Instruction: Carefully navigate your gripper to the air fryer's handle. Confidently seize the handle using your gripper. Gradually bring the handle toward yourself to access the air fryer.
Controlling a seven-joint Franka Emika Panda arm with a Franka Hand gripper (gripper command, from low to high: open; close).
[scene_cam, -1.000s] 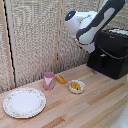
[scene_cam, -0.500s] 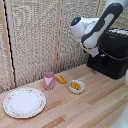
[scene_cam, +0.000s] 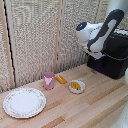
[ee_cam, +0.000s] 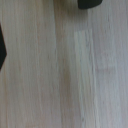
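Air fryer (scene_cam: 111,57): large boxy appliance, glossy black, rounded edges; stands on the wooden table at the exterior view's right, against the backdrop.
Handle: cannot be made out in either view; the arm covers only the fryer's upper corner.
Arm (scene_cam: 98,33): bulky, white shells with black joints, a small blue light on the rounded white housing; hangs just in front of the air fryer, overlapping its upper corner toward the exterior view's left.
Gripper (scene_cam: 96,54): low end of the arm, whitish, seen against the fryer's black front. Fingers too small and blurred to separate; they are spread wide; cannot tell whether they touch the fryer.
Table (scene_cam: 95,107): pale wood planks, smooth with long grain lines; fills the wrist view, which is blurred.
Wrist view edges: a dark rounded shape at one edge and a dark sliver at another; too blurred to name.
Backdrop (scene_cam: 40,35): woven, fine-ribbed beige panels set in pale wooden posts, behind the fryer and running toward the exterior view's left.
Pink cup (scene_cam: 48,80): small, translucent pink, upright; well apart from the fryer.
Orange piece (scene_cam: 61,79): small oblong, lying flat just beside the cup, on its fryer side.
Small bowl (scene_cam: 76,86): white, round, shallow, holding yellow-orange bits; between cup and fryer.
Plate (scene_cam: 24,102): round, white, patterned rim; farthest from the fryer.
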